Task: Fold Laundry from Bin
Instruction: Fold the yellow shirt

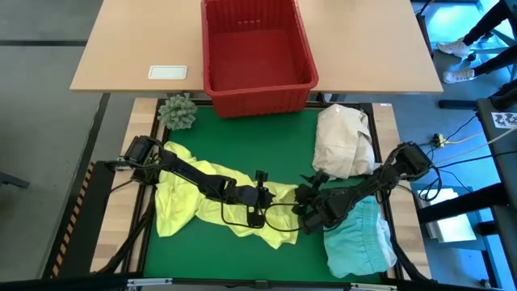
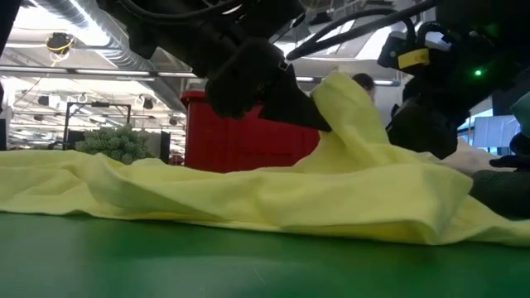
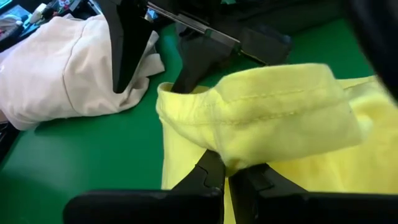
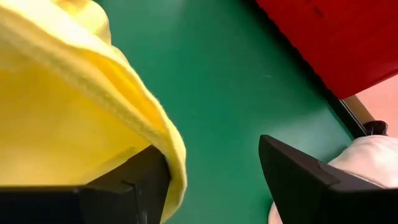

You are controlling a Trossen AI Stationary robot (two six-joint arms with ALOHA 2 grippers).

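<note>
The yellow garment [image 1: 198, 202] lies spread and crumpled on the green mat [image 1: 242, 141], one part raised into a peak [image 2: 352, 108]. My left gripper [image 3: 227, 171] reaches in from the table's left and is shut on that peak. My right gripper [image 4: 214, 162] comes from the right and stands open right beside it, one finger against the yellow cloth. The red bin [image 1: 258, 48] stands behind the mat at the far edge, showing nothing inside. A turquoise garment [image 1: 359, 238] lies at the near right, under my right arm. My left gripper pinches a bunched, stitched edge of the yellow garment [image 3: 249, 149] between its two shut fingers, slanting down from the table's left. The held part is lifted off the mat; the rest trails slack on it. My right gripper has one finger [image 4: 146, 171] under a hemmed edge of the yellow garment [image 4: 168, 137], which drapes over it. The other finger [image 4: 298, 180] stands free above the mat.
A cream-white cloth bundle [image 1: 343, 141] lies at the mat's far right, close to my right arm. A green spiky ball [image 1: 178, 111] sits at the far left corner. Bare green mat shows between the yellow garment and the bin.
</note>
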